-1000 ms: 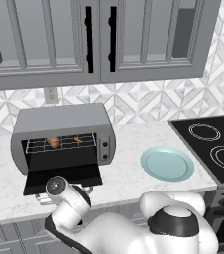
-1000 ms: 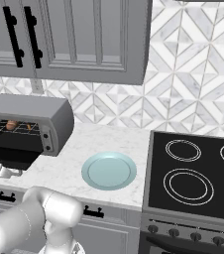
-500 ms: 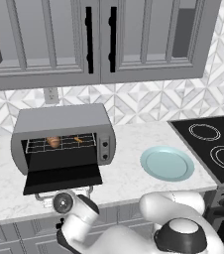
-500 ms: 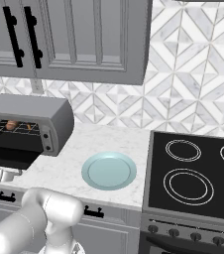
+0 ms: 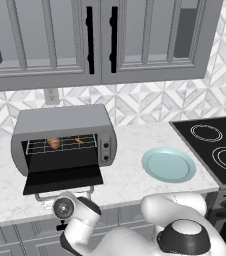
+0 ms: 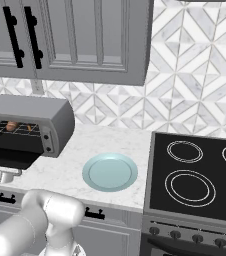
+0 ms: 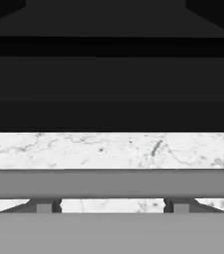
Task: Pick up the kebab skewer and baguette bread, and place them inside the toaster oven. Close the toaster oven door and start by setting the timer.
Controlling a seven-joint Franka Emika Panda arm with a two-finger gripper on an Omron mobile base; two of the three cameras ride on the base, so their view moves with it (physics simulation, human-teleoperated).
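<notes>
Marble counter [image 5: 130, 145], 1 toaster oven [image 5: 65, 132], 1 plate [image 5: 168, 164]

The white arm [image 5: 135, 235] folded low and forward, its wrist [image 5: 65, 207] bent down; the gripper's spread could not be judged.

This is a home kitchen. Grey panelled wall cabinets [image 5: 100, 40] with black bar handles hang above a white geometric tile backsplash [image 6: 195, 75]. A marble tabletop [image 5: 130, 145] carries a grey toaster oven [image 5: 65, 137] and a pale blue plate [image 5: 168, 164], and beside it sits a black glass cooktop [image 6: 195, 175] with ringed burners.
</notes>
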